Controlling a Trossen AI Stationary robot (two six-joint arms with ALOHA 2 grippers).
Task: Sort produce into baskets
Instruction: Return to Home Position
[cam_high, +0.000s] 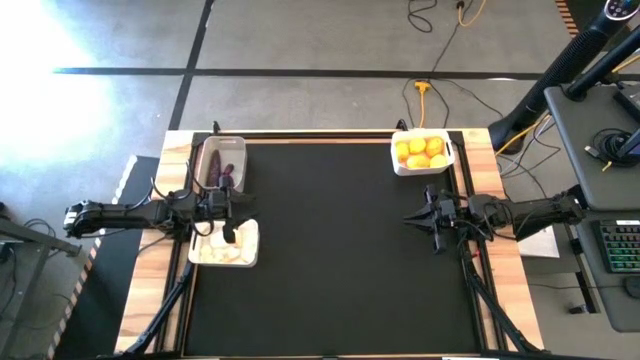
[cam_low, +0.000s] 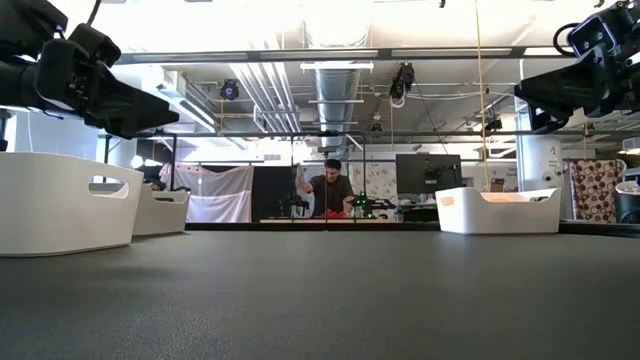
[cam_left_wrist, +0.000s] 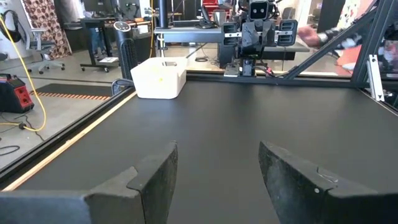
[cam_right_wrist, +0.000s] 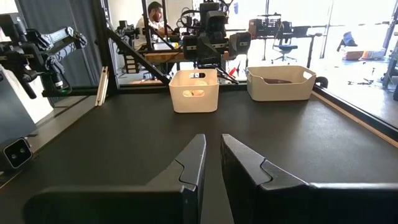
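Yellow round citrus fruits (cam_high: 420, 150) fill a white rounded plastic bin (cam_high: 451, 158) at the far right corner of the black mat (cam_high: 330, 250). Dark purple eggplants (cam_high: 224, 172) lie in a greyish translucent bin (cam_high: 200, 160) far left, with whitish bulbs (cam_high: 220, 250) in the white bin (cam_high: 253, 240) just beside it. The left gripper (cam_left_wrist: 217, 158) gapes wide and empty; the right gripper (cam_right_wrist: 213, 146) is nearly closed and empty.

**Light wooden table (cam_high: 148, 290) covered by a black mat (cam_high: 330, 250), with three bins set on it.**
Seen from above, a narrow greyish translucent bin (cam_high: 222, 139) with rounded corners is placed at 10 o'clock on the mat. A white rectangular bin (cam_high: 254, 245) of plastic is set near it at 9 o'clock. A second white bin (cam_high: 420, 171) is found well apart, between 1 and 2 o'clock.
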